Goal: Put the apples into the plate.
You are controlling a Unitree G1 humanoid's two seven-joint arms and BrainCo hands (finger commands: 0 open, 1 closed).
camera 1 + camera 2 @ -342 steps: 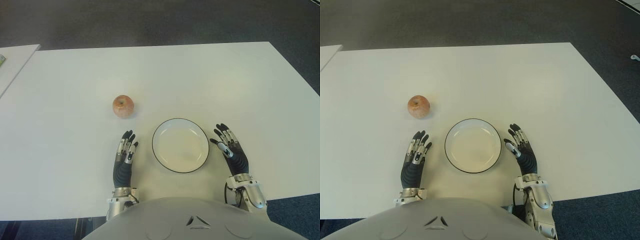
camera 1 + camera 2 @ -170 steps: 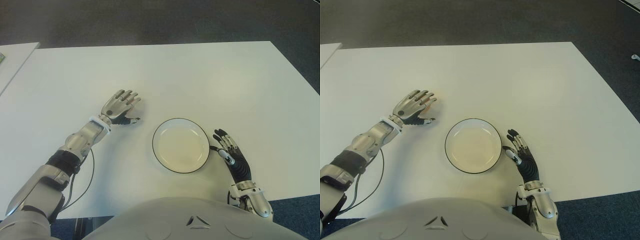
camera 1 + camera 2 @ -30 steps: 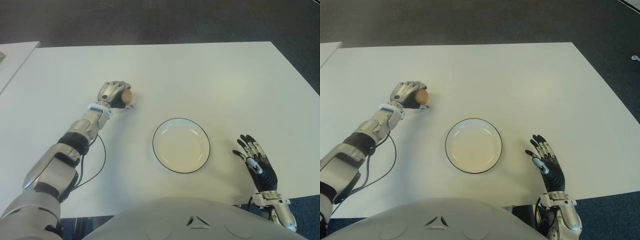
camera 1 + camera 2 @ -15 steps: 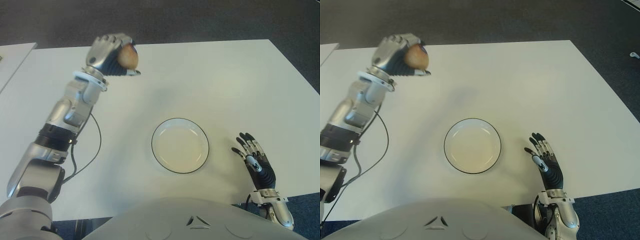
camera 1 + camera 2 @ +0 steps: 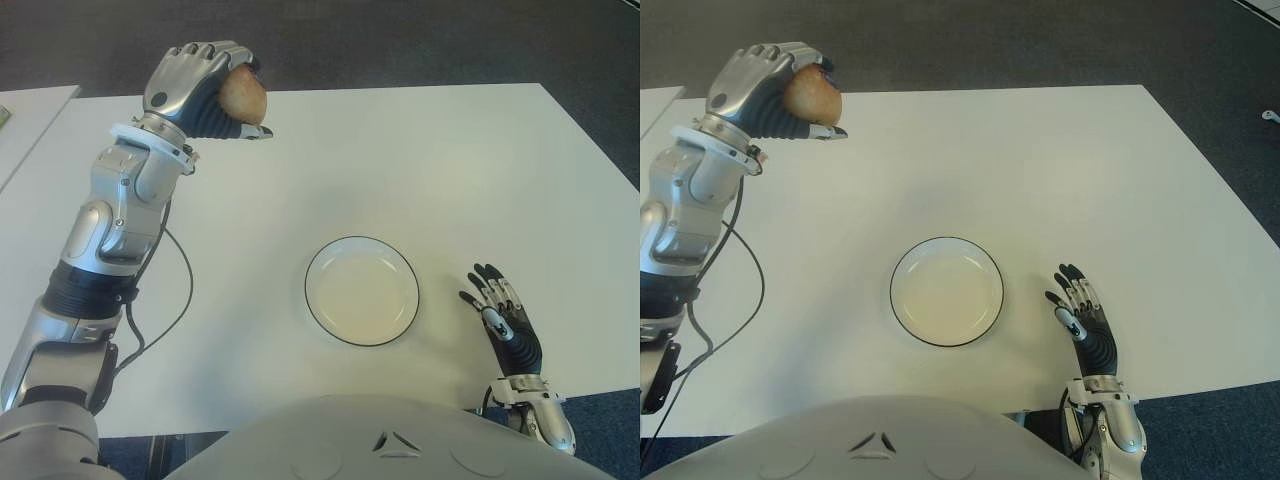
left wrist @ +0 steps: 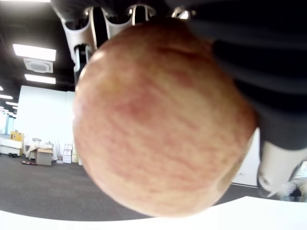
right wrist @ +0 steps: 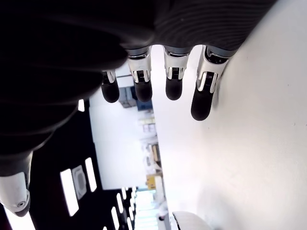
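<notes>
Closest to the robot's body, the right hand point(image 5: 505, 320) shows near the table's front edge, to the right of the plate, its fingers spread and holding nothing. Just beyond it and toward the middle sits the plate point(image 5: 318, 313), white with a dark rim, nothing in it yet. The white table point(image 5: 450, 170) stretches away past that. Up at the far left, the left hand point(image 5: 200, 85) is raised well clear of the tabletop with all its fingers wrapped round the 1 apple point(image 5: 243, 97) in sight; the wrist view shows the fruit filling the palm, fingers over its top and thumb underneath, so the hold looks secure. The apple is a long way from the plate, so to my eye the job now is the carry: swing the arm inward and toward the body, keep the fingers clamped, bring the apple over the plate's centre, then lower it until it is close to the dish before loosening, since a round apple let go from height could roll off the shallow rim.
</notes>
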